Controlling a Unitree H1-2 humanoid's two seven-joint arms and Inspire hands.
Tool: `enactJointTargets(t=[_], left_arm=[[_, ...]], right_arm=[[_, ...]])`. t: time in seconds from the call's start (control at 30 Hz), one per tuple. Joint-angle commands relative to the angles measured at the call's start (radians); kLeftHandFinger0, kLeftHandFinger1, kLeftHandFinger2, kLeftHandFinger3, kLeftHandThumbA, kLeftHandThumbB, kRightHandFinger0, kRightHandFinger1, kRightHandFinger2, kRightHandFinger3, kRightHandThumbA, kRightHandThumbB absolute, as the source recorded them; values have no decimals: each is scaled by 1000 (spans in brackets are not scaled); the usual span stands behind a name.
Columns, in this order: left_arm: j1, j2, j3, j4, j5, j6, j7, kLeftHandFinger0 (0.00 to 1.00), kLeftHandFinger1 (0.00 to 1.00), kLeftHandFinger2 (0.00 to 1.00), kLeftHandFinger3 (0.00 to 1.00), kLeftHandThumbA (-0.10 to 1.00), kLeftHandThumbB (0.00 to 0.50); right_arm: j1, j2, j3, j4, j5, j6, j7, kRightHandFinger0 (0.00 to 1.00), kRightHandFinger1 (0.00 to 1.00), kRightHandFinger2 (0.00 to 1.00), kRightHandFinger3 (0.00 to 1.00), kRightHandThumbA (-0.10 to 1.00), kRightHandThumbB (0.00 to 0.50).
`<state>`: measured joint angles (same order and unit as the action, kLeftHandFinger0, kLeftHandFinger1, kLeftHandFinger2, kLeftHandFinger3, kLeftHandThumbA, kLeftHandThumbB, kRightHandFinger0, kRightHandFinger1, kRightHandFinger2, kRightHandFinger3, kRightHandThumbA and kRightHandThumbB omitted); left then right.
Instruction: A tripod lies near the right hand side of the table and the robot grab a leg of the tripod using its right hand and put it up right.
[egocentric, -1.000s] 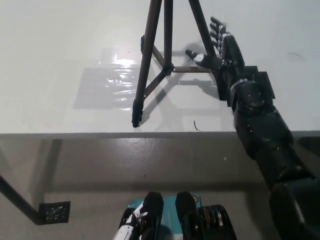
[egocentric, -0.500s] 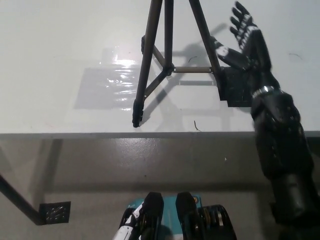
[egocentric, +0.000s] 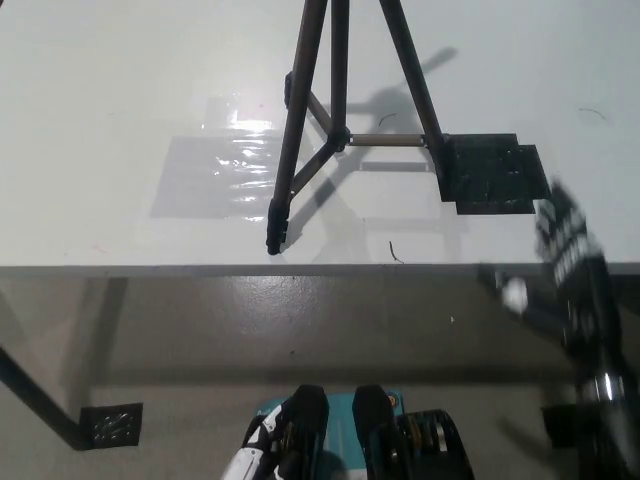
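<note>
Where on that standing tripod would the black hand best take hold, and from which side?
Probably the right-hand leg of the tripod, above the cross brace, coming in from the right, where the blurred right hand already is. The leg is a thin slanted tube with open table beside it, so fingers could wrap around it. The left hand rests low.

- Right hand (egocentric: 565, 240): black, so blurred you can make out only dark, banded fingers (egocentric: 558, 205).
- Below the fingers, a small pale patch (egocentric: 514, 294) shows on the hand's left edge.
- Right forearm (egocentric: 600, 400), further below the fingers: black, with a small bright glint.
- Left hand (egocentric: 262, 450): you see a white shell with black segments beside the fingers.
</note>
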<state>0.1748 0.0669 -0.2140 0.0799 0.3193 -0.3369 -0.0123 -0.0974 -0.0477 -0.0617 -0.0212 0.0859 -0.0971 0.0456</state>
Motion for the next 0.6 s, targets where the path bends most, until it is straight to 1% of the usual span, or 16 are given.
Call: enactJointTargets(t=[0.0, 0.03, 0.07, 0.1, 0.13, 0.17, 0.2, 0.27, 0.3, 0.43, 0.47, 0.5, 0.57], left_arm=[[-55, 22, 30, -10, -160, -72, -39, 1000, 1000, 1000, 1000, 1000, 500], [-59, 21, 30, -7, -168, -73, -42, 1000, 1000, 1000, 1000, 1000, 500], [-60, 20, 31, -4, -172, -78, -39, 1000, 1000, 1000, 1000, 1000, 500], [-63, 17, 33, 0, -173, -80, -36, 1000, 1000, 1000, 1000, 1000, 500], [-64, 17, 35, 2, -171, -80, -32, 1000, 1000, 1000, 1000, 1000, 500], [-62, 15, 39, 4, -165, -86, -23, 1000, 1000, 1000, 1000, 1000, 500], [-64, 14, 42, 6, -170, -87, -23, 1000, 1000, 1000, 1000, 1000, 500], [-61, 18, 46, 5, -187, -83, -32, 1000, 1000, 1000, 1000, 1000, 500], [-58, 15, 50, 6, -192, -78, -30, 1000, 1000, 1000, 1000, 1000, 500], [-63, 10, 57, 21, -213, -90, -36, 1000, 1000, 1000, 1000, 1000, 500], [-61, 9, 58, 20, -213, -89, -36, 1000, 1000, 1000, 1000, 1000, 500], [-53, 7, 64, 15, -211, -75, -32, 1000, 1000, 1000, 1000, 1000, 500], [-52, 9, 65, 15, -211, -79, -31, 1000, 1000, 1000, 1000, 1000, 500]], right_arm=[[402, -10, 169, -410, -3, -327, 112, 1000, 1000, 1000, 1000, 1000, 471], [412, -12, 169, -357, -32, -360, 106, 1000, 1000, 1000, 1000, 1000, 439], [421, -16, 171, -323, -44, -366, 103, 1000, 1000, 1000, 1000, 1000, 434], [425, -10, 168, -280, -45, -372, 96, 1000, 1000, 1000, 1000, 1000, 410], [425, -10, 170, -248, -34, -372, 99, 1000, 1000, 1000, 1000, 1000, 422], [422, -12, 175, -171, -2, -372, 116, 1000, 1000, 1000, 1000, 1000, 418], [413, -10, 172, -131, 1, -373, 119, 1000, 1000, 1000, 1000, 1000, 397], [403, 0, 164, -62, -11, -373, 116, 1000, 1000, 1000, 1000, 1000, 394], [394, 8, 159, -26, -15, -373, 109, 1000, 1000, 1000, 1000, 1000, 417], [364, 8, 148, 55, 13, -373, 129, 1000, 1000, 1000, 1000, 1000, 454], [363, 8, 148, 63, 14, -373, 131, 1000, 1000, 1000, 1000, 1000, 458], [360, 8, 147, 77, 9, -373, 134, 1000, 1000, 1000, 1000, 1000, 473], [357, 8, 147, 83, 7, -373, 135, 1000, 1000, 1000, 1000, 1000, 478]])
